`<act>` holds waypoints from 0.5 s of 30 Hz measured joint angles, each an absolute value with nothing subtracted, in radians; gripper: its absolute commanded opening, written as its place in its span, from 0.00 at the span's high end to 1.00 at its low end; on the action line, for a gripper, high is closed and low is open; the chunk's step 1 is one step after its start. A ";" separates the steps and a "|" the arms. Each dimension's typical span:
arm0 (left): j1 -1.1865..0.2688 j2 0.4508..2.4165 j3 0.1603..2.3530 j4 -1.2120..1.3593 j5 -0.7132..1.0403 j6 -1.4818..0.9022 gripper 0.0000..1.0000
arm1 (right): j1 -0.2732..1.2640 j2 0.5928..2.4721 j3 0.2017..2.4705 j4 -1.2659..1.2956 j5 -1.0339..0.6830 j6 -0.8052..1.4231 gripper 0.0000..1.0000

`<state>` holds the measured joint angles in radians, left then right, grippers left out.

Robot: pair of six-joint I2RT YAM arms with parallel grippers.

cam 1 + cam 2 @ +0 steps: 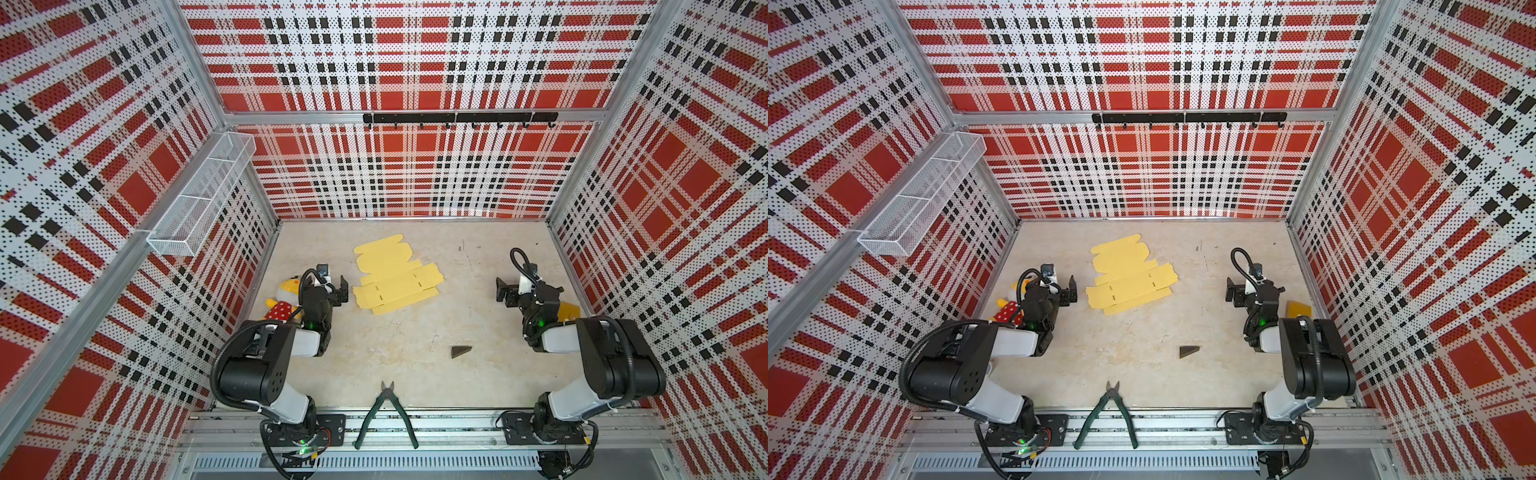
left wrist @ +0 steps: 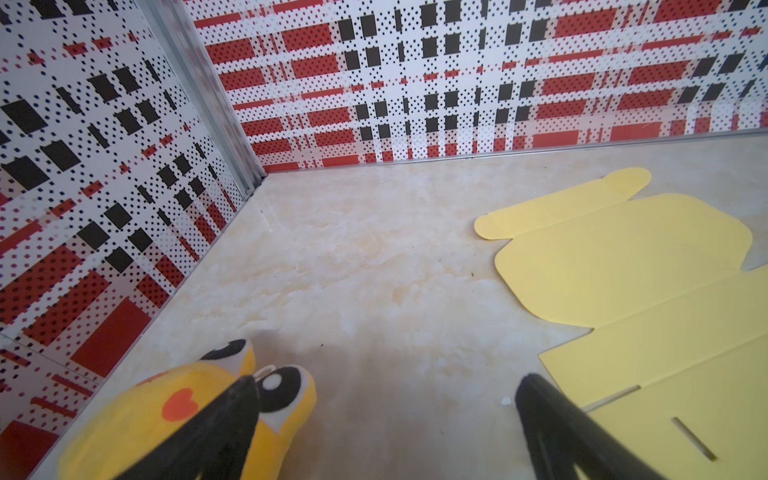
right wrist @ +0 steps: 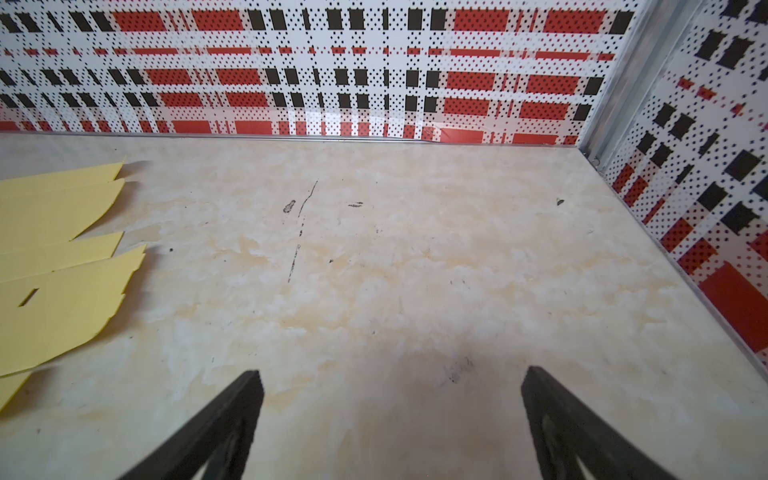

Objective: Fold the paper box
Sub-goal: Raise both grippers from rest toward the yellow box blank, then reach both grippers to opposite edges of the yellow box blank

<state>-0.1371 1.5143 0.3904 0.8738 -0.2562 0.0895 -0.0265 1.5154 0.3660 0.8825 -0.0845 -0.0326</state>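
Observation:
The paper box (image 1: 395, 276) (image 1: 1127, 278) lies flat and unfolded on the tabletop, a pale yellow die-cut sheet with flaps and slots, left of the middle in both top views. My left gripper (image 1: 344, 289) (image 1: 1071, 291) hovers just off the sheet's left edge, open and empty. In the left wrist view the sheet (image 2: 644, 291) lies beside one fingertip of the open gripper (image 2: 388, 380). My right gripper (image 1: 503, 291) (image 1: 1231, 291) stands well to the right of the sheet, open and empty. The right wrist view shows bare table between its jaws (image 3: 392, 373), with the sheet's flaps (image 3: 54, 291) off to the side.
A yellow plush toy (image 1: 284, 299) (image 2: 166, 415) lies to the left of the left gripper by the left wall. Green-handled pliers (image 1: 386, 415) rest at the front edge. A dark wedge (image 1: 460, 351) lies front right. An orange-yellow flat piece (image 1: 569, 311) sits behind the right arm. A wire basket (image 1: 199, 199) hangs on the left wall.

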 measured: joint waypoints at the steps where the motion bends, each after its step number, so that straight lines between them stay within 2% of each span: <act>1: -0.137 1.486 0.414 0.816 -0.251 0.092 0.01 | -0.027 1.481 0.365 0.860 -0.081 -0.033 0.00; 7: -0.192 1.398 0.659 0.529 -0.277 0.168 0.00 | -0.022 1.312 0.488 0.605 -0.082 0.026 0.00; 15: -0.262 1.391 1.090 -0.067 -0.334 0.116 0.00 | 0.029 1.353 0.885 0.168 -0.137 0.221 0.00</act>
